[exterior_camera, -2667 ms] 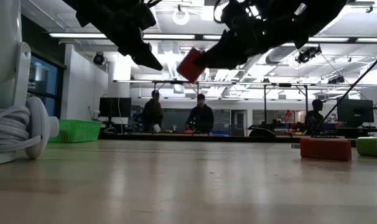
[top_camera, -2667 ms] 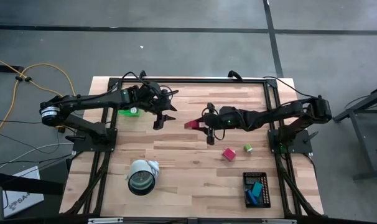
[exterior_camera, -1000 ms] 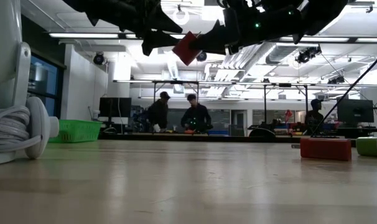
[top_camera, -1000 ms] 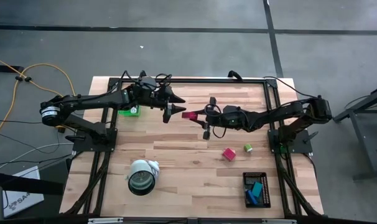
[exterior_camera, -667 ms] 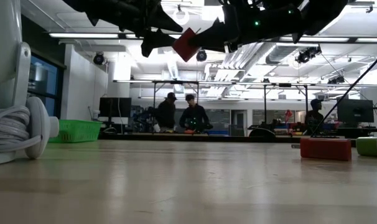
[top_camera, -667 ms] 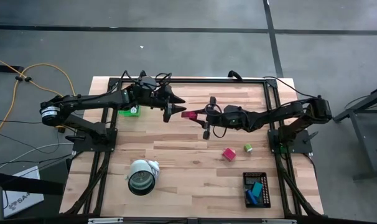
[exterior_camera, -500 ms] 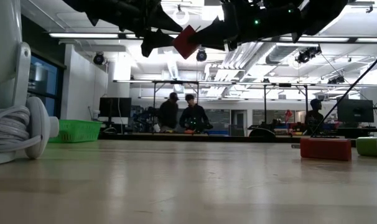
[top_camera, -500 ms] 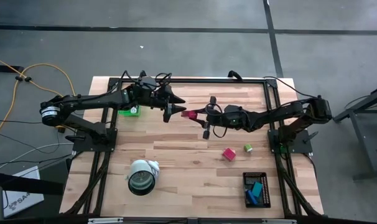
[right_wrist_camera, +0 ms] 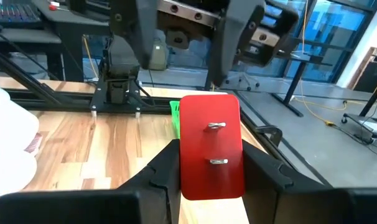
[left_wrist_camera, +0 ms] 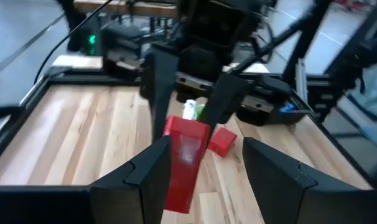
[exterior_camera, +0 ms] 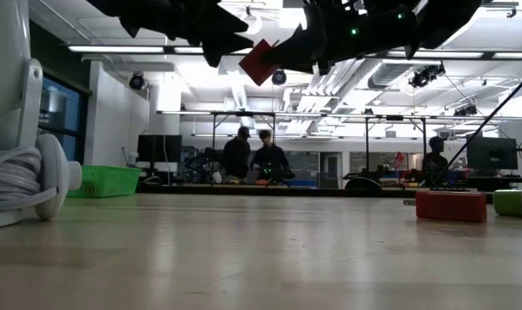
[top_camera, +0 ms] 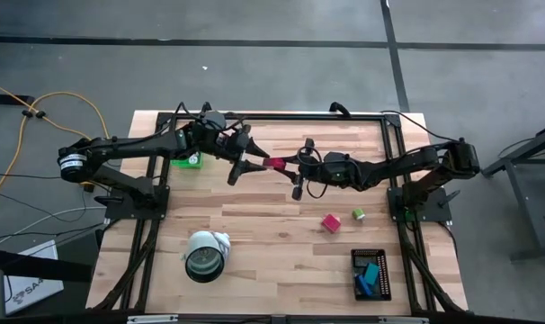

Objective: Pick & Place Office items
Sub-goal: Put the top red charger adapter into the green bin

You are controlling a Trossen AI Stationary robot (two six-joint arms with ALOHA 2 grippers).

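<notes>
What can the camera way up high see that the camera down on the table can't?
Only the high view shows the black tray with blue bits, the roll's round open end, and both whole arms meeting mid-table.

Only the low view shows the room behind: people at a far bench and ceiling lights.

Both show the red block held up in the air by the right gripper, with the left gripper open right next to it. Both also show the second red block and the green cube on the table.
</notes>
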